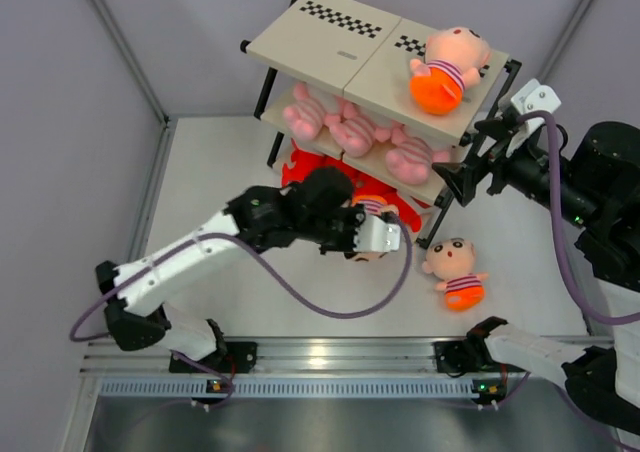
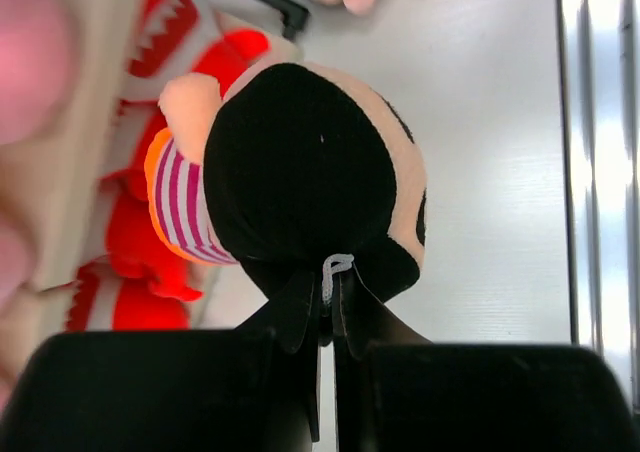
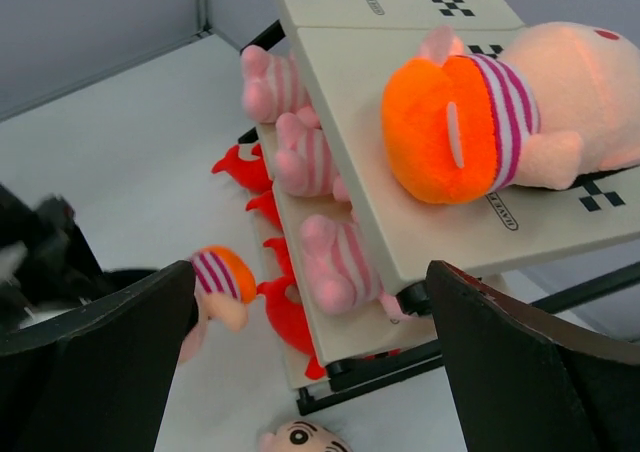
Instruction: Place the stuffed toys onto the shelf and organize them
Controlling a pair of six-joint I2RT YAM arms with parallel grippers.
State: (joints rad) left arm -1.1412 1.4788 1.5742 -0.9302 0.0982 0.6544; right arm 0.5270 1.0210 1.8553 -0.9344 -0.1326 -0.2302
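1. The shelf [image 1: 320, 47] stood at the far middle of the table [image 1: 250, 302], its three tiers slanted and checkered strips on the top boards.
2. The top doll [image 1: 448, 67] lay on the right top board, its orange shorts toward the near edge; the right wrist view showed it on its side [image 3: 500, 112].
3. The pink plush animals [image 1: 350, 127] sat in a row on the middle tier, three of them side by side, legs pointing out over the front edge.
4. Red plush items [image 1: 300, 167] filled the bottom tier, partly hidden by the left arm.
5. The left gripper [image 1: 375, 234] was clenched on the held doll [image 2: 310, 162]; the left wrist view showed the fingertips [image 2: 300, 317] pinching the black hair at the white loop on the head.
6. The held doll was just in front of the bottom tier, its striped shirt and orange shorts beside the red plush items. Whether it was lifted or touching the table could not be told.
7. The table doll [image 1: 455, 272] lay face up on the table, near the shelf's front right leg and to the right of the held doll, apart from both grippers.
8. The right gripper [image 1: 462, 172] was released, jaws wide apart with nothing between them, at the shelf's right end about level with the top tier.
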